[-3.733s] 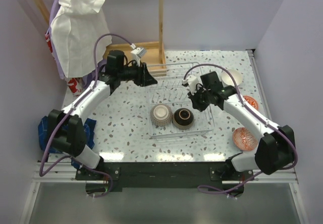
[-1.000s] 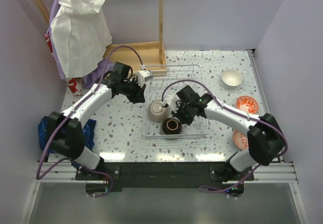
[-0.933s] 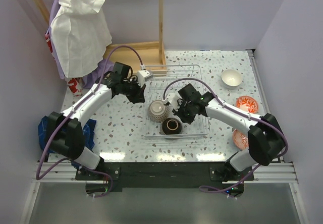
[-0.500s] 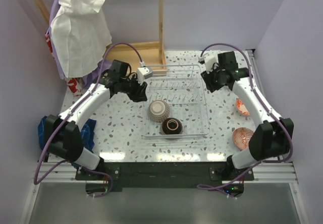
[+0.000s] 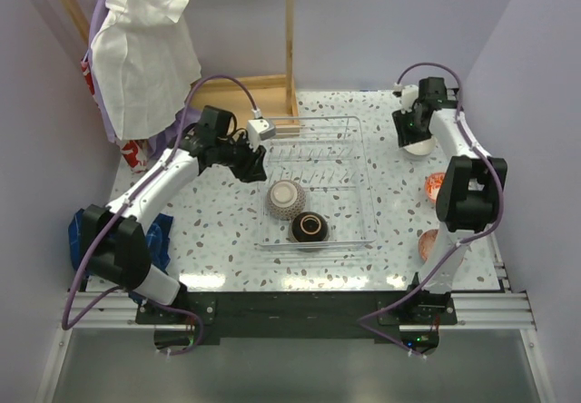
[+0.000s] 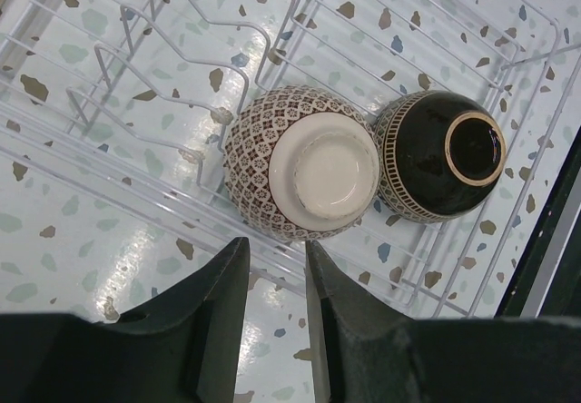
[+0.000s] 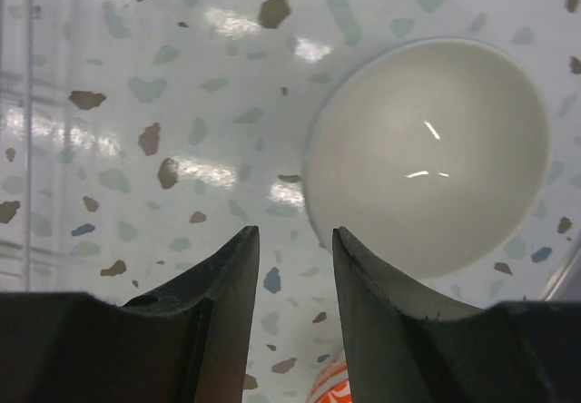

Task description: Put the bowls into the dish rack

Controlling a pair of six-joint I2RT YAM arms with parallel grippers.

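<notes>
The dish rack (image 5: 318,181), a see-through rectangle of thin silvery wire with rows of upright tines, sits mid-table on the speckled terrazzo table (image 5: 218,240). Two bowls lie upside down in its near half, touching each other: a patterned bowl (image 6: 302,176) with a fine brown-and-white lattice and a plain cream foot ring, and a dark bowl (image 6: 438,155), glossy black with a pale banded rim and a gold-edged foot. The left gripper (image 6: 275,285) hangs just outside the rack's left wall, beside the patterned bowl, its black fingers slightly apart with nothing between them. The right gripper (image 7: 293,267) hovers at the far right of the table, well apart from the rack, directly over the near rim of a white bowl (image 7: 427,153); this smooth glossy bowl stands upright on the table, and the fingers above it are a little apart and hold nothing. Two orange patterned bowls (image 5: 434,185) rest near the right edge, partly hidden by the right arm
</notes>
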